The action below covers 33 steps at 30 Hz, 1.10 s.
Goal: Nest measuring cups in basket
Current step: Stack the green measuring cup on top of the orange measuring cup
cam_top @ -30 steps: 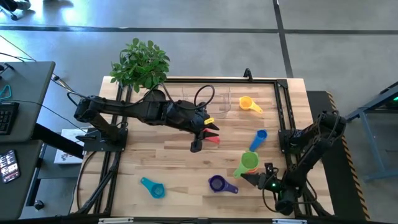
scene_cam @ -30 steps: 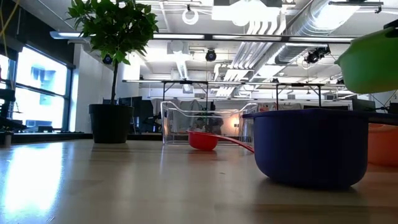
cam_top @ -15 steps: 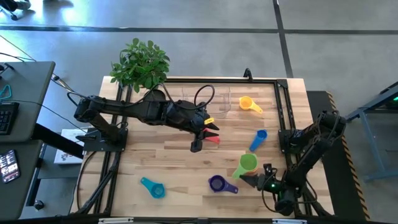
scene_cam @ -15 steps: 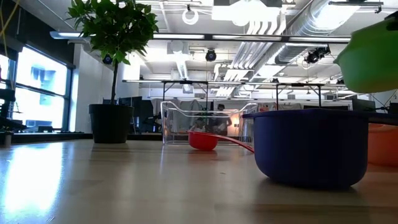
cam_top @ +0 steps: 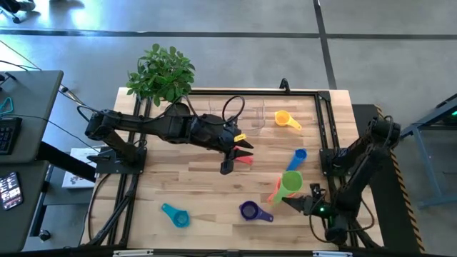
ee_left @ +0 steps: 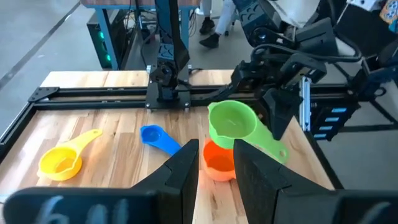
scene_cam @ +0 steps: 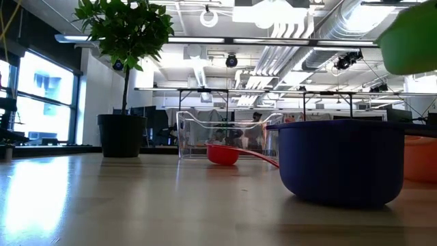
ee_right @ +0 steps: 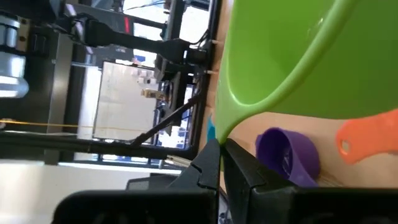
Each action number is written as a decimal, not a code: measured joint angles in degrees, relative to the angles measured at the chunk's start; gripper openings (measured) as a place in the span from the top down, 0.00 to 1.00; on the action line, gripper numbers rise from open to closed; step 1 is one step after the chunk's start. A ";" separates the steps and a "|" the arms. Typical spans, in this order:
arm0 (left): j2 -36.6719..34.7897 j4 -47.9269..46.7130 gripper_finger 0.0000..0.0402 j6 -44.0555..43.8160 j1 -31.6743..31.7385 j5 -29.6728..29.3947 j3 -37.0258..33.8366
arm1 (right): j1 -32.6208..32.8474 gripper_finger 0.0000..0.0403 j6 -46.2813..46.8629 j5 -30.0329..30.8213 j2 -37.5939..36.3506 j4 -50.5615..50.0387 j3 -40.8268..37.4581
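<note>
My right gripper [cam_top: 300, 202] is shut on the green cup [cam_top: 291, 180] and holds it above the orange cup [ee_left: 217, 163], near the table's near right corner. My left gripper [cam_top: 230, 161] hovers open at mid-table, high above and beside the red cup [scene_cam: 222, 155], which rests on its bowl and handle tip. The clear basket [cam_top: 246, 114] stands at the far edge. The yellow cup [cam_top: 283, 119], blue cup [cam_top: 296, 158], purple cup [cam_top: 250, 210] and teal cup [cam_top: 175, 214] lie loose on the wood. My right gripper pinches the green cup's flat handle [ee_right: 219, 138] between its two fingers [ee_right: 208, 169]. They come slanting from the table's near right side. The bowl [ee_left: 233, 121] is lifted clear, mouth up and a little tilted, over the orange cup.
A potted plant [cam_top: 163, 71] stands at the far left corner beside the basket. A black frame rail [cam_top: 323, 135] runs along the table's edges. In the low view the purple cup [scene_cam: 338, 160] fills the foreground. Bare wood lies left of centre [cam_top: 178, 178].
My right gripper has risen and shifted a little toward the table's right edge, carrying the green cup higher above the orange cup, which stays on the table. The left arm has kept still.
</note>
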 joint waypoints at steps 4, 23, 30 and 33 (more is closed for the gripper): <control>0.00 0.29 0.78 -0.97 -0.01 -0.20 0.00 | 0.51 1.00 -0.09 0.67 -2.35 1.98 -4.48; 0.00 0.24 0.78 -2.65 -0.02 -5.87 0.00 | 3.76 1.00 -3.42 3.54 -3.49 19.39 -11.30; 0.00 0.22 0.78 -2.61 -0.01 -6.08 0.00 | 0.29 1.00 -3.28 -1.58 -3.49 17.08 -9.95; 0.00 0.22 0.78 -2.63 -0.02 -6.08 0.00 | -0.76 1.00 -3.02 -3.66 -3.49 15.39 -9.31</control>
